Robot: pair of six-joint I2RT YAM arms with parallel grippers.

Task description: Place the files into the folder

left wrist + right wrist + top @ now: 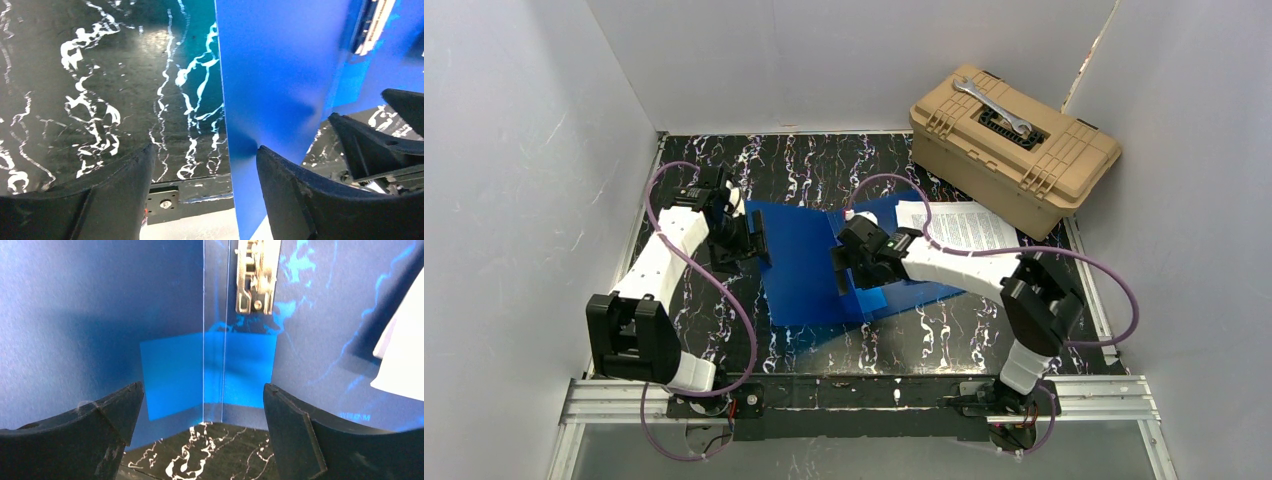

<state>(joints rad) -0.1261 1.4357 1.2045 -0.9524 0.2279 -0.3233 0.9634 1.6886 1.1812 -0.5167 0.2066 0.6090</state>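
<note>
Marbled table (824, 165) bears half-open blue folder (799, 265).

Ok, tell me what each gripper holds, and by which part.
Nothing is held. The left gripper stands open around the folder's cover edge; the right gripper is open too.

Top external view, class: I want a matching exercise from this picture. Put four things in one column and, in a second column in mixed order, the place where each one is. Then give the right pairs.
Things
1. wrench
2. toolbox
3. folder
4. files

Places
A. open, in the middle of the table
B. at the far right corner
C. resting on a tan lid
D. lying flat just in front of the tan box

Pairs: 1-C, 2-B, 3-A, 4-D
</note>
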